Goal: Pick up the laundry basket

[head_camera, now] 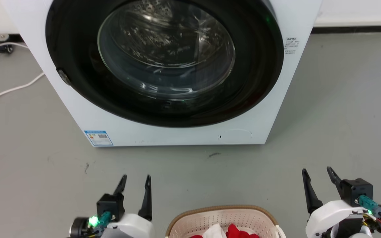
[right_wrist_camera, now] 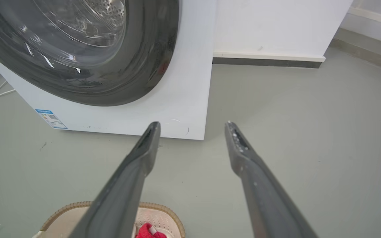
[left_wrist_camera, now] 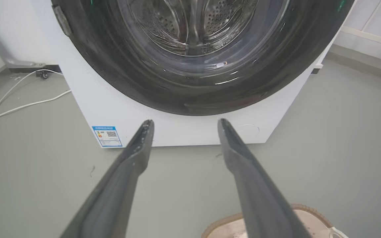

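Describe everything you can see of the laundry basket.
The laundry basket is cream plastic with small holes and a brown braided-look rim. The head view's bottom edge cuts it off. It stands upright on the grey floor, before the washing machine and apart from it. Red cloth and white cloth lie inside. The left gripper and right gripper, both open, flank it without touching.
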Controlling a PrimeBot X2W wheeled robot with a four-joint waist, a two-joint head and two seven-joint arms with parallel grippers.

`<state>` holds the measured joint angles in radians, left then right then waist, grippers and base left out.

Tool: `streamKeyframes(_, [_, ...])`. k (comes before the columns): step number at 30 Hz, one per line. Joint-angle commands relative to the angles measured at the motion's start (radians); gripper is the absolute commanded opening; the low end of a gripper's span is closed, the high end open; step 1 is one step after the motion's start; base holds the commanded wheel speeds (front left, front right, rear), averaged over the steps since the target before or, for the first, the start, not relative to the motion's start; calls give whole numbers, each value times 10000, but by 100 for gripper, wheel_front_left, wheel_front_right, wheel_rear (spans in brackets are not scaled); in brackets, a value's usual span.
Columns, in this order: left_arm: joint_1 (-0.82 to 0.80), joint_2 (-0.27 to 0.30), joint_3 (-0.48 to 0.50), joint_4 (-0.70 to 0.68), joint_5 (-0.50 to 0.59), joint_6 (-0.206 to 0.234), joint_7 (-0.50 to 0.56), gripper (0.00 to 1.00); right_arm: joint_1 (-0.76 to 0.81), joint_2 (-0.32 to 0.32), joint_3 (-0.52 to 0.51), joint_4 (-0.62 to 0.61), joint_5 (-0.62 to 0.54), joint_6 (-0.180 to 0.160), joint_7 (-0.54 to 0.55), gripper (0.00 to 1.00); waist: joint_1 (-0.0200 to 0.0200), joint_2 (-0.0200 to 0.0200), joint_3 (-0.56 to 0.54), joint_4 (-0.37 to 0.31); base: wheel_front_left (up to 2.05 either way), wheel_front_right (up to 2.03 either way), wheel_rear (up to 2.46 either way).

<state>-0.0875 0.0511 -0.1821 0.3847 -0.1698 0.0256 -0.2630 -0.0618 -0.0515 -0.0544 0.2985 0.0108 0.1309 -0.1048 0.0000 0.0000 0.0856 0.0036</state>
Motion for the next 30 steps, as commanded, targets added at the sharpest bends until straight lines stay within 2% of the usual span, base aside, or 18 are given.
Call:
streamKeyframes(1, [58, -9, -83, 234, -142, 29, -27, 100, -126, 21, -28, 148, 6, -3, 0, 100, 0, 0, 178, -17, 0, 0, 0])
streamKeyframes(6, [-112, -8, -562, 1396, -864, 65, 77, 100, -278, 18, -150, 922, -65, -3, 9, 100, 0, 0, 542, -35, 0, 0, 0])
streamKeyframes(15, [-627, -8, -1314, 3110, -2195, -119, 690, 100, -767, -40, -207, 2273, -36, -3, 88, 100, 0, 0, 1078, -21, 0, 0, 0])
streamKeyframes(23, [-1291, -7, -1999, 4642, -3364, -314, 1759, 100, -1412, -329, 308, 3857, 539, -3, 661, 100, 0, 0, 1658, 3, 0, 0, 0])
streamKeyframes(30, [-1946, -7, -2442, 5744, -4103, -384, 2262, 100, -2032, -630, 931, 5173, 1262, -5, 1438, 100, 0, 0, 2202, 13, 0, 0, 0])
